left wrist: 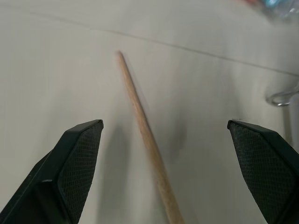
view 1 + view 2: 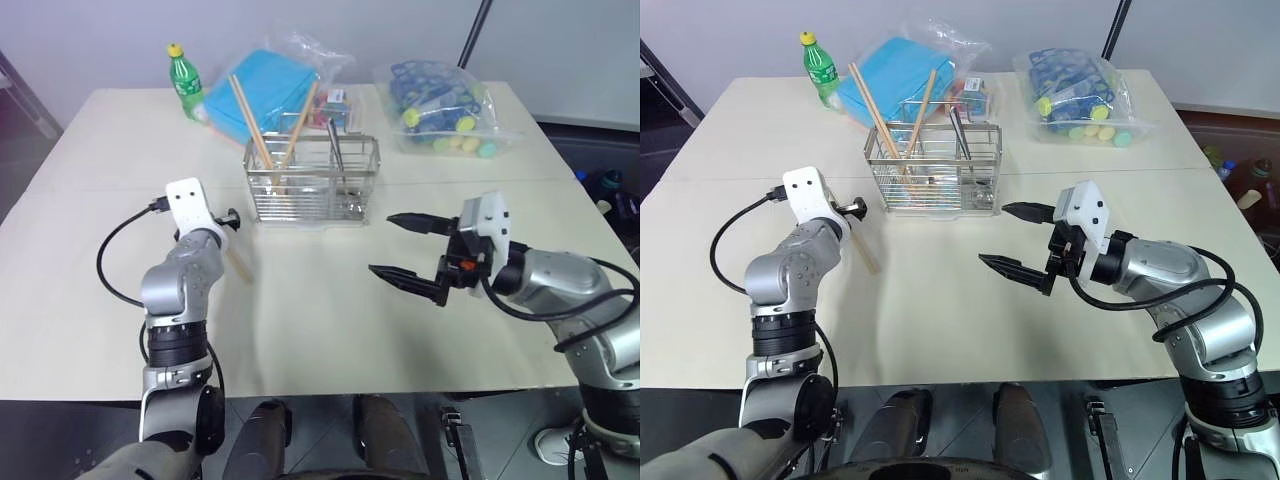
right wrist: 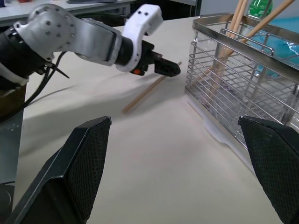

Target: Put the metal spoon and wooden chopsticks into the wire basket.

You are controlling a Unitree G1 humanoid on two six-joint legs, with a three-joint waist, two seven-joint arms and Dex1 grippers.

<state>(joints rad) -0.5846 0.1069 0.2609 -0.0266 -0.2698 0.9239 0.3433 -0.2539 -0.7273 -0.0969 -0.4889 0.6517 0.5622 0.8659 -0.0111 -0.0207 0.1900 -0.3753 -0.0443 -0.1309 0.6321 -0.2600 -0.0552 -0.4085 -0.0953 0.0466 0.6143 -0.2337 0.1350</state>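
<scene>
Overhead, saw both grippers agape: left gripper [image 2: 232, 218] above a loose chopstick [image 2: 240, 265], right gripper [image 2: 408, 248] empty, just short of the wire basket [image 2: 312, 180] holding chopsticks [image 2: 252, 122] and metal spoon [image 2: 337, 150]. Wristward, found that stick [image 1: 145, 135] lying between wide-spread left jaws.

Cream table [image 2: 330, 330] with a seam line running across it, grey floor around. Green soda bottle [image 2: 184, 82] with yellow cap stands at the far left of the tabletop, just beside a clear plastic bag of blue flat items [image 2: 262, 92]; small colourful box-like item [image 2: 338, 108] sits by that bag's right edge, contents unreadable. Second clear bag [image 2: 441, 108] at far right holds blue pieces plus yellow and green round ones, well apart from the first bag; a dark pole [image 2: 477, 32] rises behind the table against the pale wall.
</scene>
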